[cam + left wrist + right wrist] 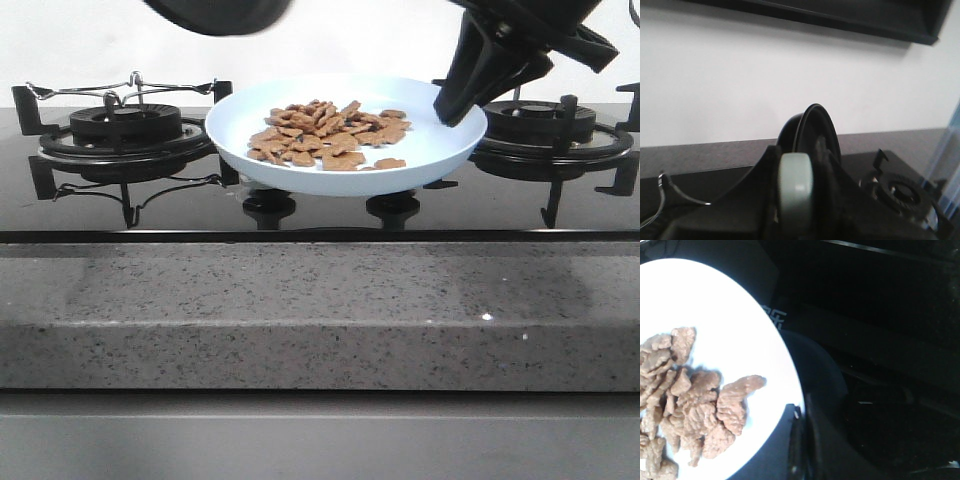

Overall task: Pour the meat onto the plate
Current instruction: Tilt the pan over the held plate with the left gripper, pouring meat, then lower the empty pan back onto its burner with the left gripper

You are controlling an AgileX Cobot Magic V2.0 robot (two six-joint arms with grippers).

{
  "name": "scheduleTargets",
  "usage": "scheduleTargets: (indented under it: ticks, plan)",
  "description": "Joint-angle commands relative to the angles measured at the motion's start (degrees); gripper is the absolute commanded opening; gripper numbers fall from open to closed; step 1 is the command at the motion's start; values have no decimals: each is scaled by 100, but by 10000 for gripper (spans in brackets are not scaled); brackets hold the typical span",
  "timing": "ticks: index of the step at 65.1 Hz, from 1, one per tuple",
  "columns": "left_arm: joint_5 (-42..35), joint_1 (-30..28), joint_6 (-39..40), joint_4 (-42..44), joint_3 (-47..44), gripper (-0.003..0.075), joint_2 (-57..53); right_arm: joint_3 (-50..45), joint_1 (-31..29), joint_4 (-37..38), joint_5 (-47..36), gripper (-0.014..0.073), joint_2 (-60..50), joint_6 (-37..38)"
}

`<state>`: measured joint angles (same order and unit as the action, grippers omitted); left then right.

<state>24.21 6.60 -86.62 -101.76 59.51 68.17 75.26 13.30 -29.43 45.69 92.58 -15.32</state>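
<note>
The pale blue-white plate (440,150) hangs level over the middle of the black stove, between the two burners. The meat (330,132), a heap of small orange-brown chunks, lies on it, mostly left of centre. My right gripper (455,108) comes down from the upper right and is shut on the plate's right rim. The right wrist view shows the plate (740,335), the meat (695,405) and the gripper (802,437) closed over the rim. My left gripper (797,200) is shut on the pale handle of the black frying pan (812,130), held on edge. The pan (220,12) shows at the top of the front view.
A left burner with a black grate (125,125) and a right burner (545,125) flank the plate. Two black knobs (268,205) sit under the plate. A speckled grey stone counter edge (320,310) runs along the front. A white wall stands behind.
</note>
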Motion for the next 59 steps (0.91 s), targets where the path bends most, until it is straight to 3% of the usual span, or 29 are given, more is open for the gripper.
scheduleTargets:
  ticks: [1, 18, 34, 59]
  plan:
    - [107, -443, 842, -500, 175, -20, -151, 158, -6, -237, -192, -69, -245, -42]
    - [624, -1515, 2617, -500, 175, -20, 326, 158, -6, -237, -192, -69, -245, -42]
    - [1340, -2123, 3764, -500, 197, -20, 1132, 158, -6, -237, -192, -69, -245, -42]
    - [1707, -2224, 3940, -500, 777, -20, 2229, 158, -6, -237, -192, -69, -245, -42]
